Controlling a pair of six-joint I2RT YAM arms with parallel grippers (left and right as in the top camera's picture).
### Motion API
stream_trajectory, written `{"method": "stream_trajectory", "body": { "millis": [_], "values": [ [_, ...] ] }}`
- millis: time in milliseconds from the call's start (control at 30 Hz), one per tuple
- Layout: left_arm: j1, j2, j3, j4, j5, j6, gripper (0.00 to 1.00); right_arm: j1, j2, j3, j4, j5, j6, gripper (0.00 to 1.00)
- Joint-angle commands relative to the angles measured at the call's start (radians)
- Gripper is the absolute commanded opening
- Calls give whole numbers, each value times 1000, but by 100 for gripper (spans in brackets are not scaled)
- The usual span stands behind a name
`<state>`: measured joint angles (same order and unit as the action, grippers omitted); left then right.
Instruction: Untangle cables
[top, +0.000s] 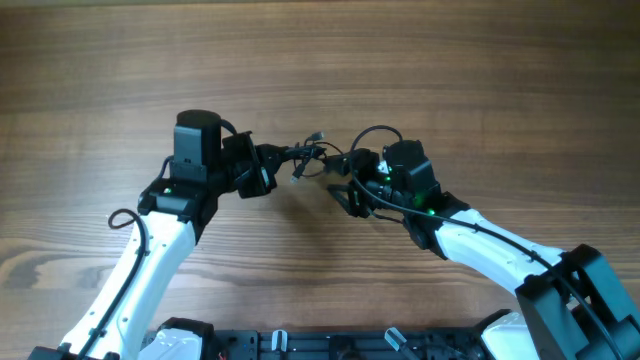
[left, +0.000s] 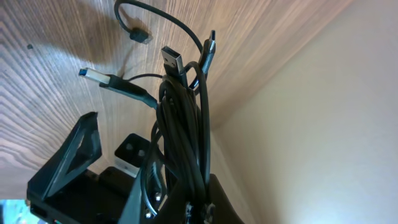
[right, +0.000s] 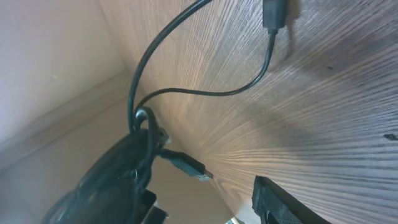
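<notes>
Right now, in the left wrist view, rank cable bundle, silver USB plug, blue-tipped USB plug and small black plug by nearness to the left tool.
1. cable bundle: centre, clamped in the left tool.
2. silver USB plug, atop the bundle, and blue-tipped USB plug, left: too close to call.
3. small black plug: top of view.

Wood-grain table (top: 320, 60), pale beige wall (left: 323, 124)

It looks like a robotics lab: two robot arms (top: 150, 255) work at a wooden desk (top: 320, 60) beside a plain beige wall (left: 323, 124).
</notes>
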<state>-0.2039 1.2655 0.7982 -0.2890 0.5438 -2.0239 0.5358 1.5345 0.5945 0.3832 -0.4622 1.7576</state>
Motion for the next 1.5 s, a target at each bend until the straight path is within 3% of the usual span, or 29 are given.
{"method": "stream_trajectory", "body": {
  "millis": [0,67,167,400,467,533,567,700,767,833,867,967,1067,1233,1267,1300,1333,1367,1467],
  "values": [
    [-30,-14,13,5,9,-75,4,4,13,5,6,25,21,61],
    [-35,-14,13,8,29,-75,4,4,13,6,6,38,23,57],
    [-35,-14,13,43,51,-79,4,8,13,5,5,37,22,42],
    [-70,-14,13,66,140,-158,4,16,13,6,41,90,135,42],
    [-82,-14,13,66,137,-158,4,16,13,6,84,89,135,35],
    [-81,-14,13,84,141,-158,4,16,13,5,73,102,105,17],
    [-81,-14,13,108,141,-158,4,16,13,5,42,156,-52,4],
    [-48,-14,13,183,151,-152,4,15,13,6,-116,166,-592,4],
    [-10,-14,13,226,174,-60,4,-14,-9,6,-311,150,-733,4],
    [35,-14,13,289,174,182,4,-61,-47,6,-415,152,-874,4],
    [55,-14,13,298,179,360,4,-89,-78,6,-476,152,-945,4],
    [66,-14,13,282,208,661,4,-168,-192,6,-623,196,-1104,4],
    [66,-14,13,251,219,892,4,-250,-319,6,-684,318,-1135,4],
    [64,-14,13,248,265,1157,4,-285,-478,6,-679,272,-1141,5],
    [64,-14,13,248,289,1202,4,-285,-494,6,-679,211,-1142,11],
    [64,-14,13,248,320,1271,4,-285,-508,6,-676,136,-1164,31],
    [64,-14,13,243,341,1341,4,-285,-515,6,-667,83,-1207,74],
    [64,-14,13,235,322,1408,4,-285,-523,6,-643,23,-1271,100],
    [63,-14,13,193,233,1418,4,-285,-533,8,-558,-236,-1344,100]
  ]
}}
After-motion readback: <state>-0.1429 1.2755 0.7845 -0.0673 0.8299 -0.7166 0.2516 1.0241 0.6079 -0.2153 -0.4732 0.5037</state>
